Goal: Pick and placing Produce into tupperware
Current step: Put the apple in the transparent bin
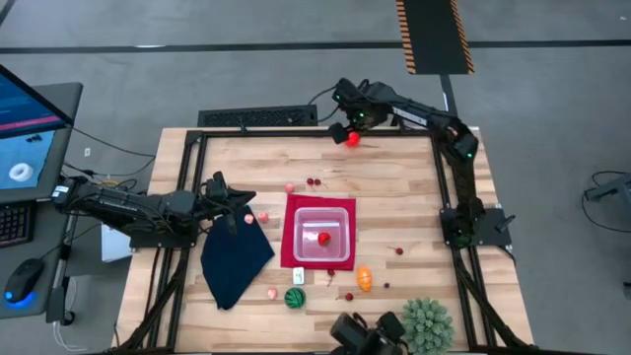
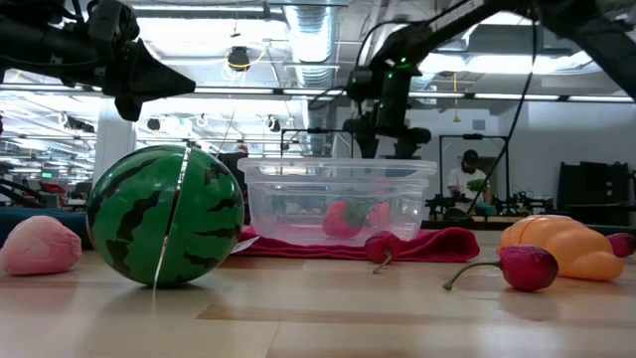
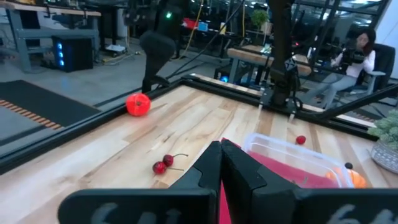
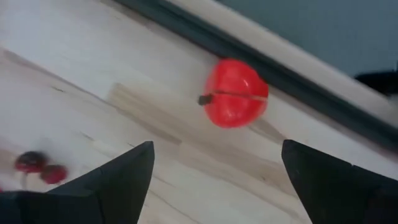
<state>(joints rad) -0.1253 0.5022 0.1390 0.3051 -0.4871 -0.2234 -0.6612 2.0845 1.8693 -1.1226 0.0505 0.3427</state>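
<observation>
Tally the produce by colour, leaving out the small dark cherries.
Red: 2, ball by the right gripper, strawberry in the tupperware
Pink pieces: 4, two by the left gripper
Orange piece: 1
Green striped ball: 1
Total: 8

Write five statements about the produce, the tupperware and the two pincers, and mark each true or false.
1. The right pincer is open, with a red fruit on the table ahead of it. True.
2. The tupperware holds no produce at all. False: one red piece lies inside it.
3. The left pincer is shut. True: its fingers meet, with nothing between them.
4. The striped green ball is inside the tupperware. False: it sits on the table, outside the container and off the red mat.
5. The tupperware stands on the navy cloth. False: it stands on the red mat, with the cloth beside it.
</observation>
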